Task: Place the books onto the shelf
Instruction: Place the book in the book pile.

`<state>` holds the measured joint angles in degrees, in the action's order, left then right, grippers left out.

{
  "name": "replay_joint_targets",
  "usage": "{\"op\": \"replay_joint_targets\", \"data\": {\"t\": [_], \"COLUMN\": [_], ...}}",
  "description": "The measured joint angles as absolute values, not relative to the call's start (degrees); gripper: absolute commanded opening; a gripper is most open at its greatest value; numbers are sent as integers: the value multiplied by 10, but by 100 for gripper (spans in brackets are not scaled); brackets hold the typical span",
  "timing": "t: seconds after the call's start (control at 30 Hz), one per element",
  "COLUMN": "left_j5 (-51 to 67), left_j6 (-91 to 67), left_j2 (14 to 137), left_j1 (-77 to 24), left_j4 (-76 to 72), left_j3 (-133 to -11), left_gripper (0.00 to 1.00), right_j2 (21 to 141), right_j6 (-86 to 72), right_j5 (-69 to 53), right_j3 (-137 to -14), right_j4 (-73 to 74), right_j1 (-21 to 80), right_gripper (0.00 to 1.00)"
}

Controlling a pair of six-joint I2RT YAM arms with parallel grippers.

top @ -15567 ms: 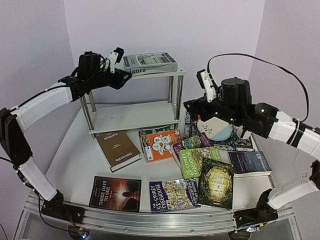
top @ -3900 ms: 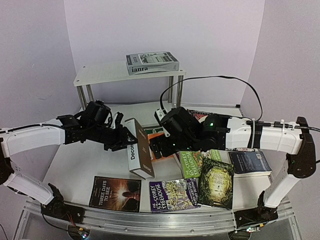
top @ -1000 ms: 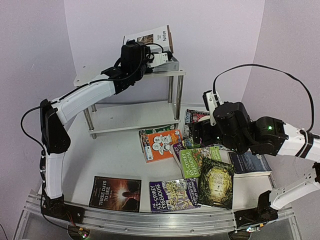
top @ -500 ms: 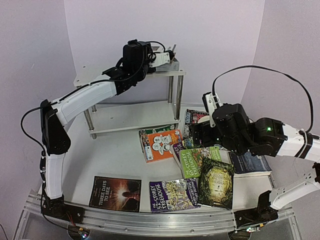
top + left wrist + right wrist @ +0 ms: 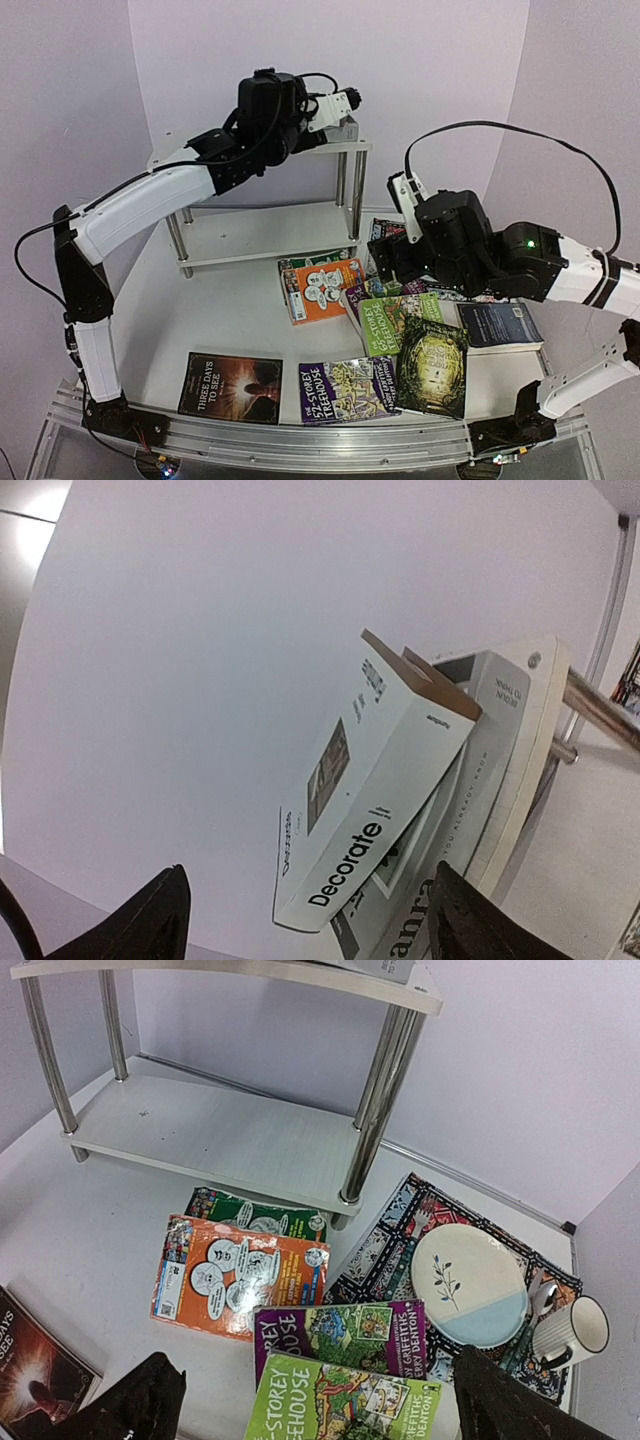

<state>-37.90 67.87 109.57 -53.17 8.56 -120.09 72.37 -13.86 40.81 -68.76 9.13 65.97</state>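
The white "Decorate" book (image 5: 372, 780) rests tilted on the grey "ianra" book (image 5: 470, 780), both on the top tier of the white shelf (image 5: 200, 152). My left gripper (image 5: 303, 878) is open just in front of them, holding nothing; in the top view it (image 5: 345, 102) hovers at the shelf's top right. My right gripper (image 5: 318, 1365) hangs open and unloaded over the table books, and the top view shows it (image 5: 385, 255) right of the shelf. Below it lie an orange book (image 5: 235, 1275), a purple Treehouse book (image 5: 340, 1335) and a light green one (image 5: 340, 1405).
A patterned placemat (image 5: 385, 1250) with a plate (image 5: 470, 1282) and a mug (image 5: 572, 1332) lies at the right. More books sit near the front: "Three Days to See" (image 5: 230, 387), a purple one (image 5: 347, 390), a dark green one (image 5: 433, 352) and a navy one (image 5: 498, 325). The lower shelf tier (image 5: 265, 232) is bare.
My left gripper opened and let go of the "Decorate" book, which dropped from upright onto the grey book. The gripper drew back a little. The right arm shifted slightly left.
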Motion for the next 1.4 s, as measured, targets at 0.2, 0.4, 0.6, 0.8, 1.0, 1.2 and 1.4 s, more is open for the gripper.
{"op": "replay_joint_targets", "data": {"t": [0.2, 0.4, 0.6, 0.8, 1.0, 1.2, 1.4], "left_j5": [-273, -139, 14, 163, 305, 387, 437], "left_j6": [451, 215, 60, -61, -159, -218, -244], "left_j2": [983, 903, 904, 924, 975, 1024, 1058], "left_j1": [-514, -400, -306, -209, -123, -92, -86], "left_j4": [122, 120, 127, 131, 123, 115, 96], "left_j3": [-1162, -1117, -1101, -1101, -1115, -1124, -1147], "left_gripper": [80, 80, 75, 73, 67, 66, 65], "right_j2": [726, 768, 844, 923, 977, 1024, 1059], "right_j6": [-101, -63, -47, -51, -58, -58, -55], "right_j5": [377, 308, 200, 99, 40, 6, -4], "right_j3": [-703, -771, -882, -976, -1041, -1104, -1134], "right_j4": [60, 29, 10, 4, 8, 7, 6], "right_j1": [614, 560, 503, 446, 411, 387, 376], "right_gripper": [92, 87, 85, 78, 76, 76, 71]}}
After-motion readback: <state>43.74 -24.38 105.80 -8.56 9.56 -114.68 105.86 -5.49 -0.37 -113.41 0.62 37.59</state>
